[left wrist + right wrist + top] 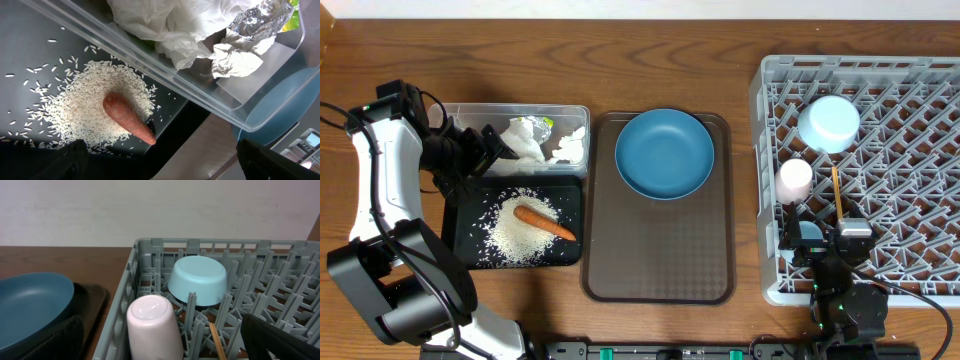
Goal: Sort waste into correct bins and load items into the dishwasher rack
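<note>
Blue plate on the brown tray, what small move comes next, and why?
Probably swing the open right gripper from the rack toward the blue plate. It looks like the only dish outside the rack; bowl and pink cup sit inside, napkins fill the tub, rice and carrot lie on the black tray.

Bright, even light; soft shadows; sharp focus; mild glare on foil [260, 20] and clear tub [210, 102]

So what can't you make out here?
- Chopsticks: right wrist view, cut off by the bottom edge.
- Pink cup: same view, its lower part runs off that edge.
- Floor of the clear tub: left wrist view, napkins and foil cover most of it.
- Brown tray: overhead, the blue plate hides its far end.
</note>
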Available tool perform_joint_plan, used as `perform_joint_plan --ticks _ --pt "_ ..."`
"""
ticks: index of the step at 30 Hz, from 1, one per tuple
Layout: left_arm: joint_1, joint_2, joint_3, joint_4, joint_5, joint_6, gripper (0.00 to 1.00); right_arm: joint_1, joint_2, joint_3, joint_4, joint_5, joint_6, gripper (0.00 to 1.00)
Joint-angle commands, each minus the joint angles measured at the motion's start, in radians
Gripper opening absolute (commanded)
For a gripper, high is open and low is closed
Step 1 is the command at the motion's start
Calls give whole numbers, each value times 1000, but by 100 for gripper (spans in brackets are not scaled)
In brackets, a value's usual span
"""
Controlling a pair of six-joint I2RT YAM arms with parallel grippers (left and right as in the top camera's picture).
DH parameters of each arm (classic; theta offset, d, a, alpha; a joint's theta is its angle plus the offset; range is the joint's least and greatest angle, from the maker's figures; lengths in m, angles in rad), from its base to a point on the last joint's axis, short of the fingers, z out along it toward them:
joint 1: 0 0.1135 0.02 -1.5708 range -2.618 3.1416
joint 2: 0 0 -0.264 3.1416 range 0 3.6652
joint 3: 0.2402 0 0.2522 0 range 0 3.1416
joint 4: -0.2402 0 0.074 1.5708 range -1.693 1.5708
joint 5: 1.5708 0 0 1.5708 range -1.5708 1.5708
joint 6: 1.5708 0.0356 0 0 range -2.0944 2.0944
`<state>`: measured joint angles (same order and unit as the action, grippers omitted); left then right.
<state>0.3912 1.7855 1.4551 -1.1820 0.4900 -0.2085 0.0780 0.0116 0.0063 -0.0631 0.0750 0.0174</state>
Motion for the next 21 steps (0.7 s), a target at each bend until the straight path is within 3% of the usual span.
perform_joint_plan --ticks 1,11,21 --pt "2 -16 17 -6 -9 6 98 -13 -7 -1 -5 -4 -11 99" --pt "3 -53 17 -6 -9 6 98 -13 -7 -1 -5 -4 -11 99" --pt "2 -291 17 -6 -9 6 98 -13 -6 -1 -5 -4 -11 99"
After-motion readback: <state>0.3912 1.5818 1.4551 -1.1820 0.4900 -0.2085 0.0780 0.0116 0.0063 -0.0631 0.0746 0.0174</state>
